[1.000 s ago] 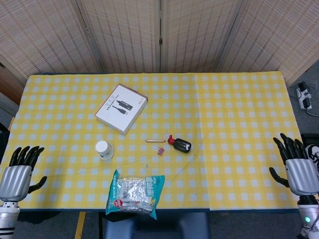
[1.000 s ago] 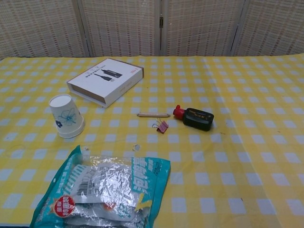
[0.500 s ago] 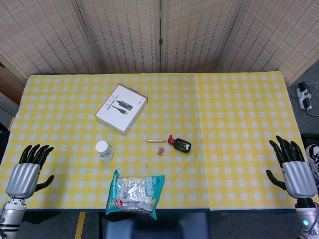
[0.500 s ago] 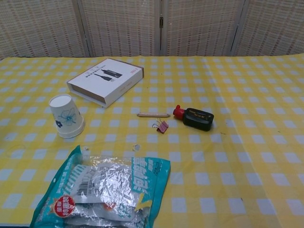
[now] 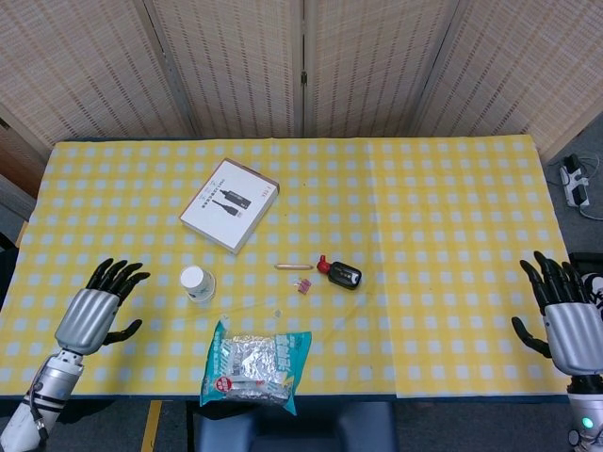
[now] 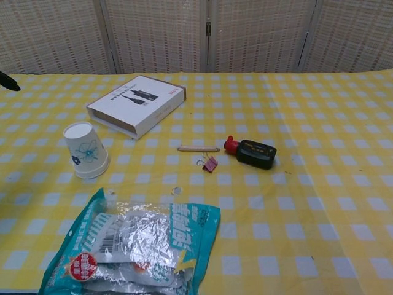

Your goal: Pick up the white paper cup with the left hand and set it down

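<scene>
The white paper cup (image 5: 197, 282) stands upside down on the yellow checked tablecloth (image 5: 443, 226), between the white product box (image 5: 230, 203) and the foil snack bag (image 5: 252, 366), with a blue flower print visible in the chest view. The left hand (image 5: 92, 312) is over the table's left edge, near the cup but apart from it, fingers spread and holding nothing. The right hand (image 5: 569, 318) is at the table's right edge, fingers likewise spread and empty, well apart from the black bottle with red cap (image 5: 339, 272), the pink binder clip (image 5: 303, 285) and the pencil (image 5: 293, 267).
</scene>
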Robot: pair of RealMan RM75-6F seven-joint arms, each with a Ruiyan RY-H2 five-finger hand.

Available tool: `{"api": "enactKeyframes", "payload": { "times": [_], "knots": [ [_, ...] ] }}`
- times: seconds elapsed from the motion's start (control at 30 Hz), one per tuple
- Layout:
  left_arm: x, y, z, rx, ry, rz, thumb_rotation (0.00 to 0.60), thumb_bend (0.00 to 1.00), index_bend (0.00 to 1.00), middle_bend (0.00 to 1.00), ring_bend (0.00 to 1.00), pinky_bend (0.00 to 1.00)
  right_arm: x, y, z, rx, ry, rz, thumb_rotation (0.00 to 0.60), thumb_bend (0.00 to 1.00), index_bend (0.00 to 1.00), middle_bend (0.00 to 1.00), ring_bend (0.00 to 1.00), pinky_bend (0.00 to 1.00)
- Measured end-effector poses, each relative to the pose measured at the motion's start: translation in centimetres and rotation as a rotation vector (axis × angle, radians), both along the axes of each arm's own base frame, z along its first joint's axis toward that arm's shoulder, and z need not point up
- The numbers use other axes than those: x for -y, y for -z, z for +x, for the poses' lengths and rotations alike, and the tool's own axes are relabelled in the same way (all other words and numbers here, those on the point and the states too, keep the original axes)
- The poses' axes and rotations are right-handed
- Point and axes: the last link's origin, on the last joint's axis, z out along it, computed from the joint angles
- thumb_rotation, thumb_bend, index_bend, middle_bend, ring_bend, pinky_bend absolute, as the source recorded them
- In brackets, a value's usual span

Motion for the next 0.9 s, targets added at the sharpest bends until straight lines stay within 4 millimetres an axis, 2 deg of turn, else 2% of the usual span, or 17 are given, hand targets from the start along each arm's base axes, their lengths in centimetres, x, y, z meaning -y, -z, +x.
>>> {"api": "enactKeyframes", "payload": {
  "times": [0.13,0.27,0.47,0.67,0.9],
  "knots": [
    [-2.1,0.8,1.8,-0.026,0.068,-0.074,0.6,0.32,0.22,0.15,0.1,0.01,0.1,-0.4,0.4,-0.006,-0.006,-0.005,0.6,0.34,0.0,0.0,0.04,0.0],
    [-4.1,1.9,3.4,-0.078,0.115,-0.158,0.6,0.32,0.19,0.14,0.06,0.01,0.1,-0.8,0.8,-0.009,-0.017,-0.002,0.6,0.34,0.0,0.0,0.04,0.0],
    [-6.9,2.9,5.0,-0.162,0.112,-0.257,0.6,0.32,0.18,0.1,0.02,0.0,0.0,-1.2,1.0,-0.017,-0.02,-0.014,0.6,0.34,0.0,0.0,0.04,0.0],
    [-9.1,3.4,6.0,-0.205,0.07,-0.309,0.6,0.36,0.2,0.1,0.02,0.0,-0.1,-1.2,0.9,-0.016,-0.015,-0.014,0.6,0.34,0.0,0.0,0.04,0.0],
    [-10.3,3.8,6.3,-0.215,0.032,-0.315,0.6,0.39,0.25,0.1,0.02,0.0,-0.1,-1.2,0.7,-0.012,-0.011,-0.015,0.6,0.34,0.0,0.0,0.04,0.0]
  ]
}}
